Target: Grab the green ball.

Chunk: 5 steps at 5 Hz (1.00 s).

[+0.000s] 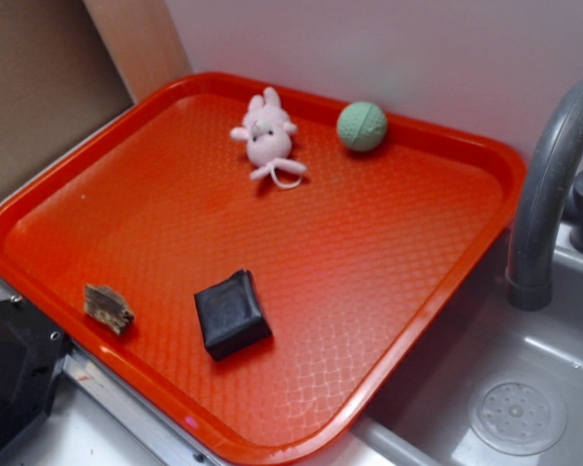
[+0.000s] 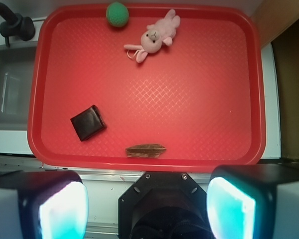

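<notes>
The green ball (image 1: 361, 126) (image 2: 117, 14) rests at the far edge of the red tray (image 1: 97, 184) (image 2: 204, 99), close to the wall. Beside it lies a pink plush bunny (image 1: 267, 136) (image 2: 156, 36). In the wrist view my gripper (image 2: 147, 206) hangs high over the tray's near rim, far from the ball. Its two pale pads (image 2: 62, 211) stand wide apart with nothing between them. In the exterior view only a black part of the arm (image 1: 15, 374) shows at the lower left.
A black square pad (image 1: 231, 313) (image 2: 88, 122) and a brown bark-like scrap (image 1: 108, 309) (image 2: 145, 150) lie near the tray's front edge. A grey sink (image 1: 505, 398) with a curved faucet (image 1: 549, 175) adjoins the tray. A wooden panel (image 1: 136, 39) stands behind.
</notes>
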### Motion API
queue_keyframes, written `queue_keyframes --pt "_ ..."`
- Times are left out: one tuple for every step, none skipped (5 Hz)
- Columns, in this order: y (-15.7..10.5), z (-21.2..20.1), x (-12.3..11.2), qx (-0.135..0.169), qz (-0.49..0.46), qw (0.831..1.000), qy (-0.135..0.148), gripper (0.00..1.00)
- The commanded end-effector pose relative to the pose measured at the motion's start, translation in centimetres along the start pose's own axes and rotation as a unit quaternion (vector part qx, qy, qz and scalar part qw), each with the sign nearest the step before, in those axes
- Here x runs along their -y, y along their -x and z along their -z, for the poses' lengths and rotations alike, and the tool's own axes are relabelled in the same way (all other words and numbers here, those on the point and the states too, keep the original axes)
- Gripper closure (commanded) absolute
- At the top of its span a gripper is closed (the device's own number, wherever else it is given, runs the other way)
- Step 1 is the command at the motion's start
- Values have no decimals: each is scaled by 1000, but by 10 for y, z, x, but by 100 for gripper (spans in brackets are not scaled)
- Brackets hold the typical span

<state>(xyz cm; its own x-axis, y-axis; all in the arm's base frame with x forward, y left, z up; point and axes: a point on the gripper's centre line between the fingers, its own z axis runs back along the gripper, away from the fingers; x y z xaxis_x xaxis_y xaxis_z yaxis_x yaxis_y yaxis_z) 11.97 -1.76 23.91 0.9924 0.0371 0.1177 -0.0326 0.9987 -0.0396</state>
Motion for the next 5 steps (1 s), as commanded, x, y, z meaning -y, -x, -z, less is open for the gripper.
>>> queue_keyframes --pt "-94 66 7 77 24 997 -4 0" --pt "-139 101 18 104 31 994 -26 0" --pt "-172 139 18 107 42 993 -33 0" --pt "-192 166 28 125 58 990 10 0" --pt "-203 184 37 142 58 988 34 0"
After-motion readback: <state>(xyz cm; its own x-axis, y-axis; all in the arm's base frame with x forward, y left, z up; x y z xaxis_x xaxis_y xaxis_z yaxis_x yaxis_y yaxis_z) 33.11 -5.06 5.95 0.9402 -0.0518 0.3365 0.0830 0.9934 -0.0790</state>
